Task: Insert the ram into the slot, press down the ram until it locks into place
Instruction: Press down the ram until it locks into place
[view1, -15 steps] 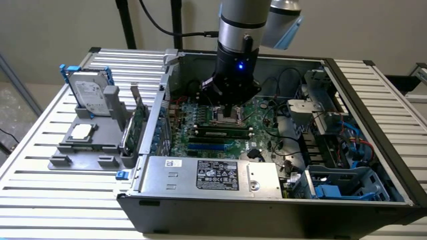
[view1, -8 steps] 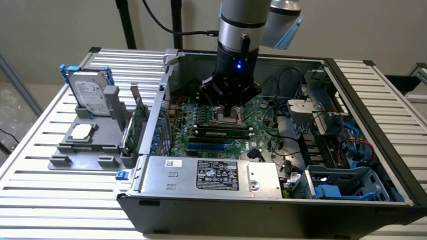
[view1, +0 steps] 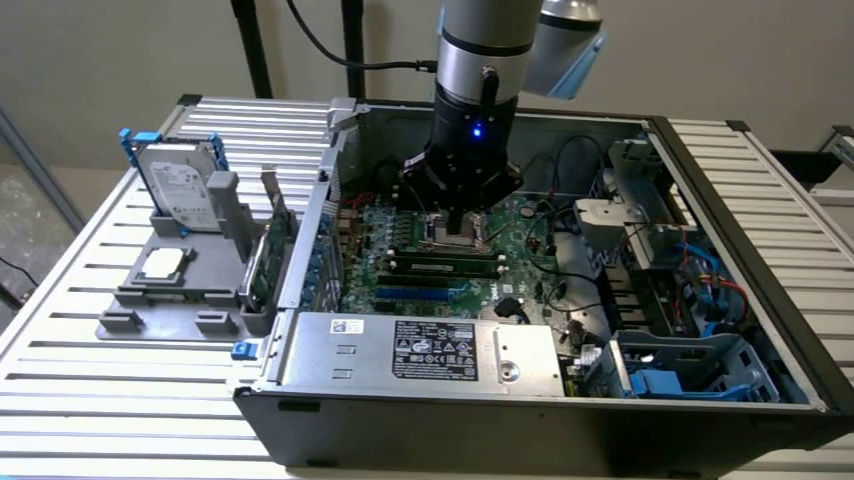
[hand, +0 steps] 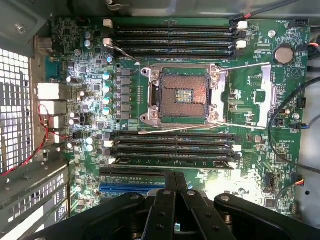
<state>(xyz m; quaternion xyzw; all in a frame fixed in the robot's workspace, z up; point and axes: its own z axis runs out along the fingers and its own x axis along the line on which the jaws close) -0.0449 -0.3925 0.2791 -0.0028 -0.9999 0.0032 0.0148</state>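
Black claw (hand: 175, 192) closed, empty, above slot (hand: 172, 161)

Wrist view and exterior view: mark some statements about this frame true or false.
1. The processor socket is uncovered, with no cooler on it. True.
2. The hard drive lies inside the computer case. False: it stands on the grey fixture outside the case, at the exterior view's left.
3. The gripper hangs over the motherboard inside the case. True.
4. The blue connector slot lies between the processor socket and the black memory slots. False: it lies past those slots, on the gripper's side.
5. Black memory slots flank the processor socket on two sides. True.
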